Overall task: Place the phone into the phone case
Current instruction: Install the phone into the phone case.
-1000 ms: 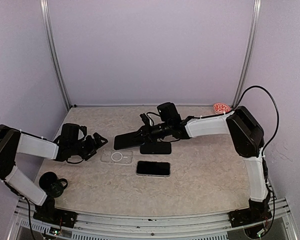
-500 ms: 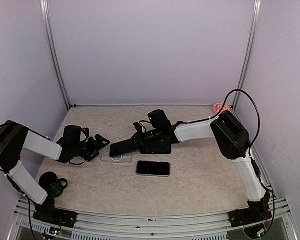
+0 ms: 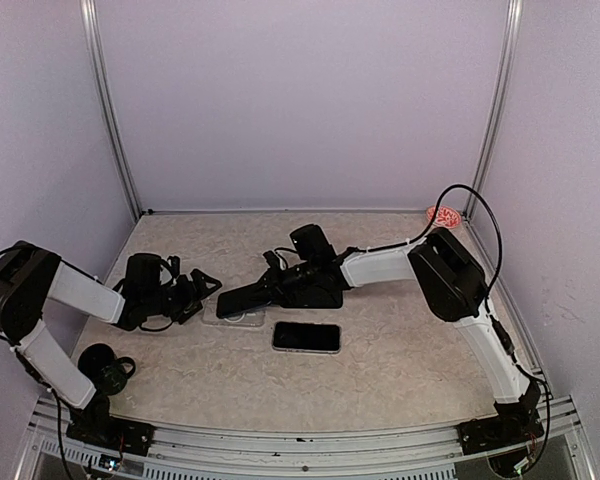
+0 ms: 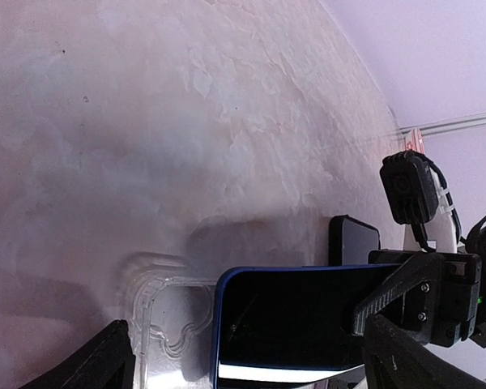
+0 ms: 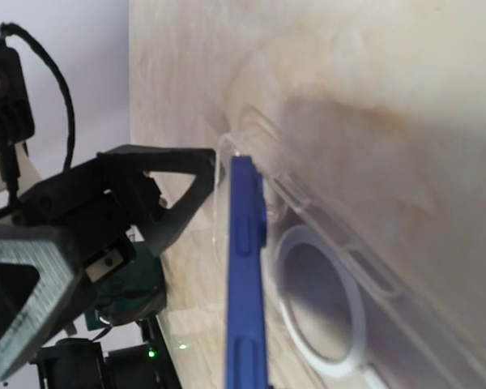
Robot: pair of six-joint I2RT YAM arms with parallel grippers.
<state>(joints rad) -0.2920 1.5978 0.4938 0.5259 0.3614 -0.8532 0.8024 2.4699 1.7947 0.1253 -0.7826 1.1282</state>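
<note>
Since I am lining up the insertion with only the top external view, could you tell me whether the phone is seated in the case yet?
Observer: Not yet; the right wrist view shows the phone edge-on, blue-framed, tilted above the clear case, only its far end near the rim.
Operator: Is the left gripper holding the case?
Observer: No; the left wrist view shows its fingers spread wide, one beside the case's end.
</note>
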